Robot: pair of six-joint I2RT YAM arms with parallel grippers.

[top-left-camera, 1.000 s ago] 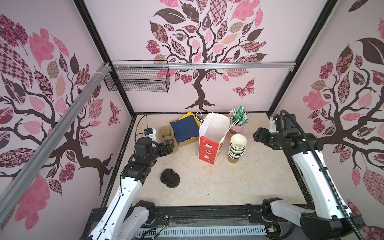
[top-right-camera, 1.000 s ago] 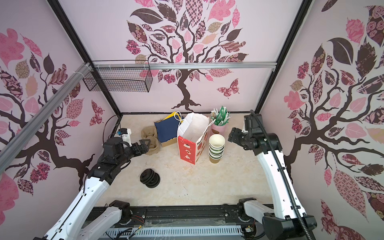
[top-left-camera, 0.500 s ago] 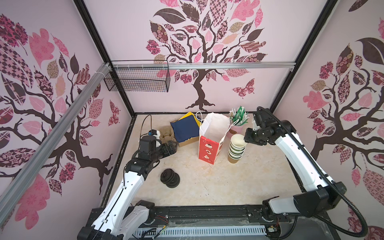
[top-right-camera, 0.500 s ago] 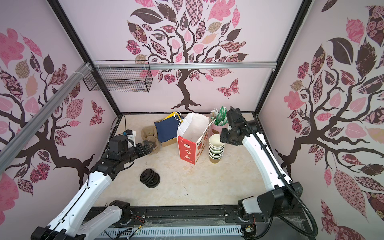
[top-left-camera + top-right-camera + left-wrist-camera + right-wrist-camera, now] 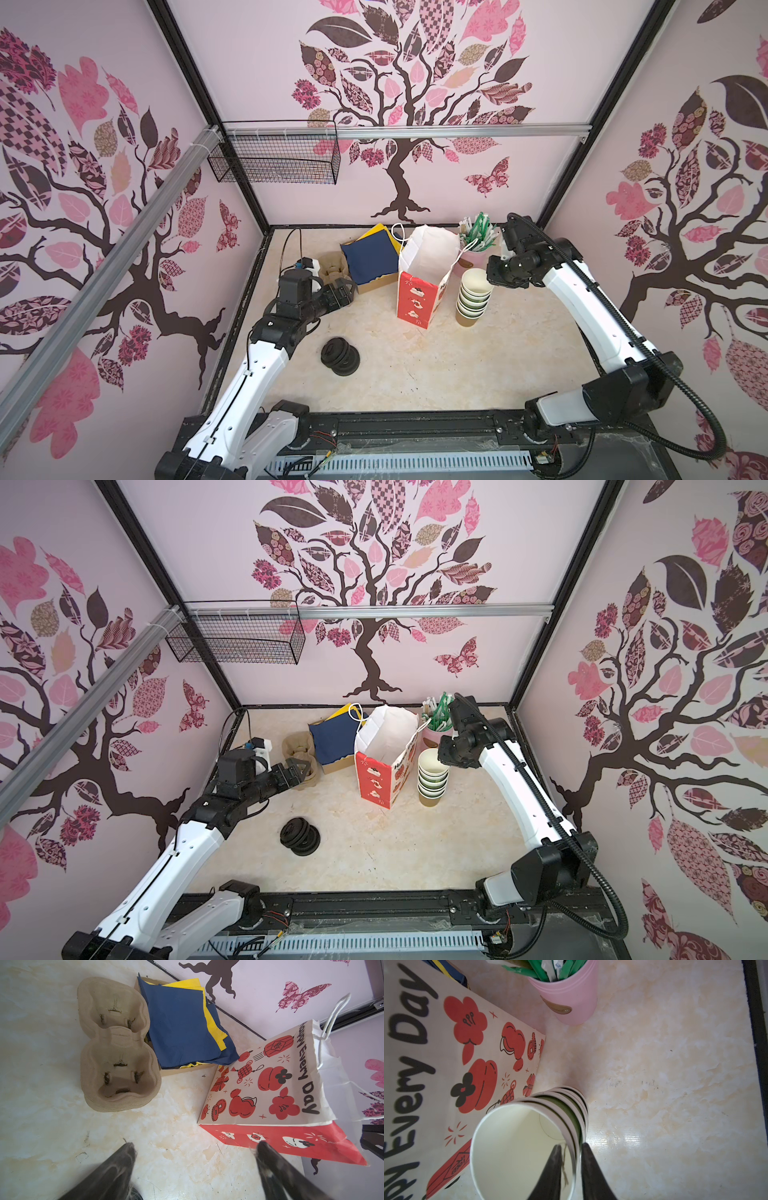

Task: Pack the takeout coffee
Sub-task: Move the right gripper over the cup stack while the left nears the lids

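Takeout coffee in its finished form, a greenish-brown paper cup under a black lid, is nowhere in your views yet; you have only its makings: the nested stack of lidless paper cups with white insides (image 5: pixel 473 297) stands just right of centre in both top views, just beside the red-and-white printed paper bag (image 5: pixel 422 286) at mid-frame; the pile of round black plastic lids (image 5: pixel 340 357) lies lower and left of centre on the marbled tabletop (image 5: pixel 457 374). What has just changed is on your right: within the last second the right gripper (image 5: pixel 571 1145) has shifted a short way left and down to the top of that stack, and its jaws have drawn from wide to a narrow slot; the right wrist view shows one finger inside the topmost cup and the other outside, the rim between them; whether they have bitten on the wall yet you cannot tell. Your left gripper (image 5: pixel 195 1144) has stayed spread wide and holds nothing, hovering over bare table near the stack of moulded brown pulp cup carriers (image 5: pixel 118 1047), left of centre in the top views. Read this as the opening step, pulling one cup off the stack; lid, carrier and bag all seem to lie ahead; watch that the pinch lifts one cup, not two.
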